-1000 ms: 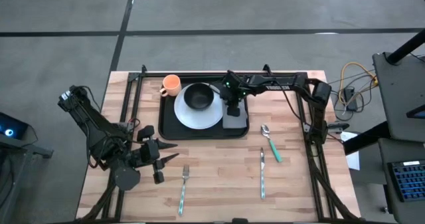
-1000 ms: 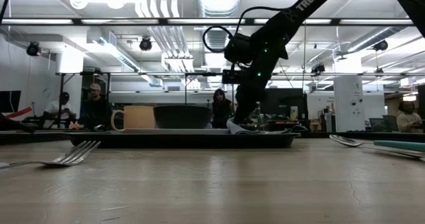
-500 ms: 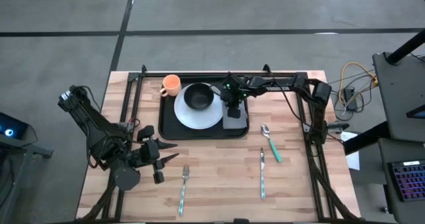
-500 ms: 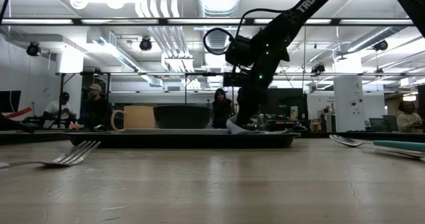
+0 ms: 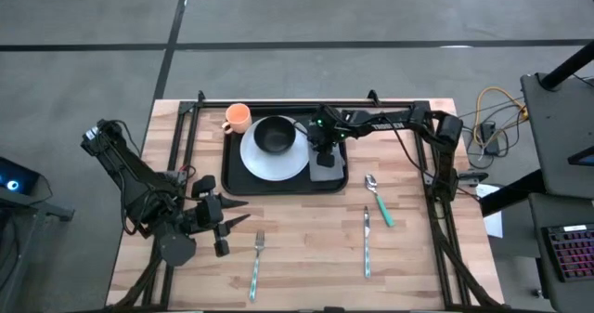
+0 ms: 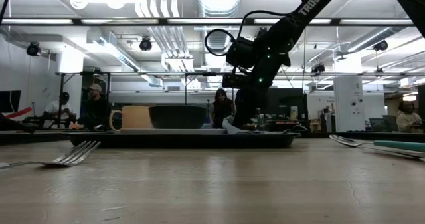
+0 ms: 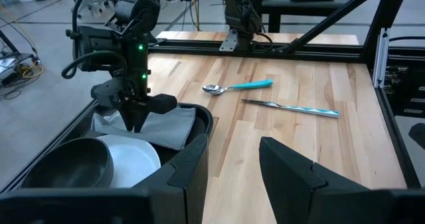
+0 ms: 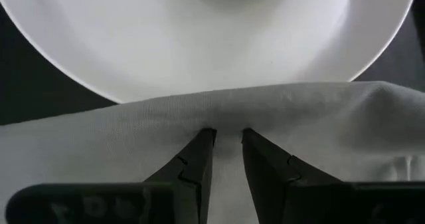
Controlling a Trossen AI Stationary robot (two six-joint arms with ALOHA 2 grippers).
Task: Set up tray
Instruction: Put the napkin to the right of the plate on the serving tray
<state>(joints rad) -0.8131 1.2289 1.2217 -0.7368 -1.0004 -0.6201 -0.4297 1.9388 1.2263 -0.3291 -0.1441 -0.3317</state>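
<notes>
Right gripper (image 8: 226,141): we have it low over the tray's right end, tips down on the grey napkin (image 8: 219,117); its fingers (image 8: 199,157) stand a narrow slot apart with a ridge of cloth between them, and we cannot tell for sure whether the cloth is truly pinched.
Napkin edge: it lies against the rim of the white plate (image 8: 199,44), and from the wrist view it looks to lap up onto that rim.
Step in hand, as we judge it: placing or straightening the napkin beside the plate.
Doing it well: we keep the tips on the cloth only, clear of the plate rim, so the plate and the dark bowl (image 5: 277,135) are not nudged; we move the fold flat and low, away from the plate, and let go only once it lies inside the tray's rim.
Tray (image 5: 235,176): it is directly under our right gripper (image 5: 322,151), lying at the far middle of the surface (image 5: 297,248), with the plate and bowl on its middle and the orange cup (image 5: 238,119) at its far left corner.
Beyond the tray: the spoon (image 5: 379,201), knife (image 5: 367,242) and fork (image 5: 256,264) lie on the bare wood nearer the front.
Left gripper (image 5: 232,220): it waits at the front left, well apart from the tray, fingers apart and holding nothing.
</notes>
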